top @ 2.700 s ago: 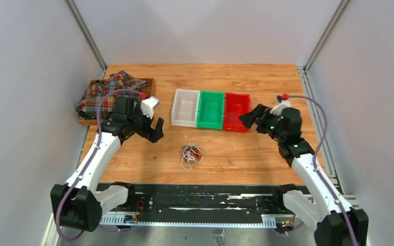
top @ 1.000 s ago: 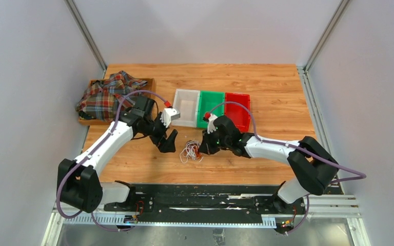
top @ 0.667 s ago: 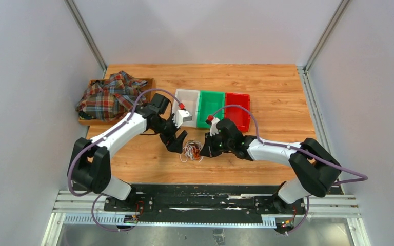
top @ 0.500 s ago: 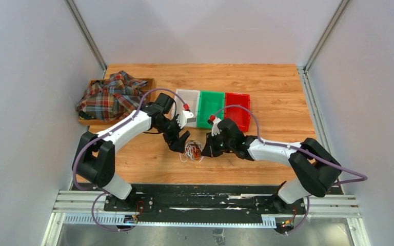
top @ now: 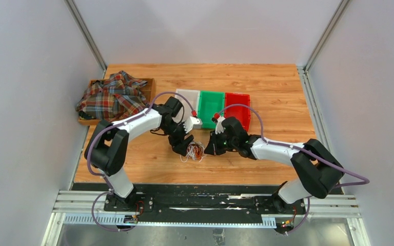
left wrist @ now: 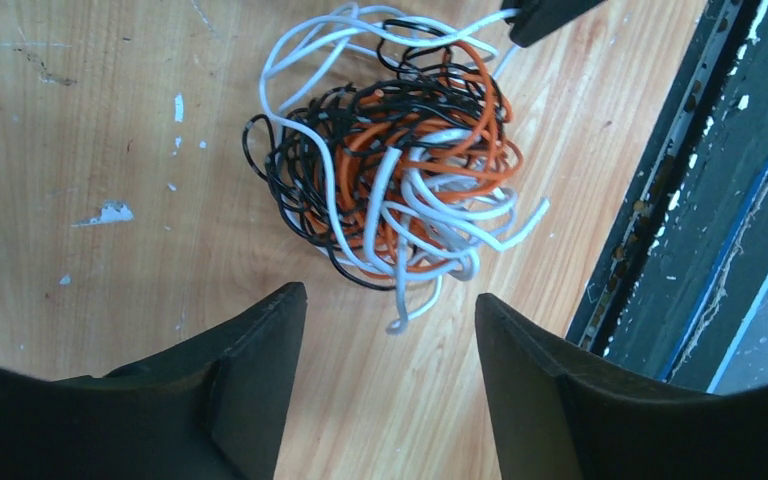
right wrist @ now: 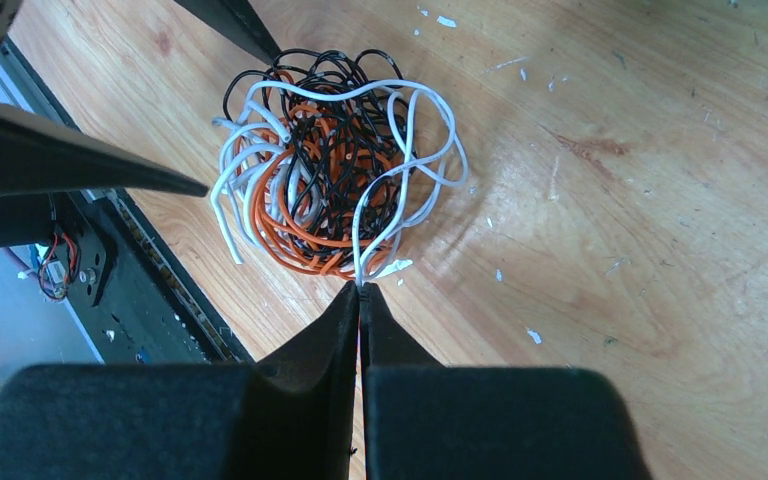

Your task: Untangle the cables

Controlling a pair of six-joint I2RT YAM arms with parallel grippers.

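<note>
Left gripper [left wrist: 390, 298] hangs with jaws wide at the 10 o'clock edge of the cables [left wrist: 390, 160], a tight knot lying on the table [right wrist: 610, 200]; it would do best to pin the knot's bulk; right gripper [right wrist: 360, 292], at 3 o'clock, is pinched closed on a white cable [right wrist: 358, 240] end; draw that slowly toward 3 o'clock, easing off if loops tighten.

Cables [left wrist: 390, 170]: 1 tangled clump, white/orange/blk wires, loose ends out, on table [top: 267, 82] nr front edge.
</note>
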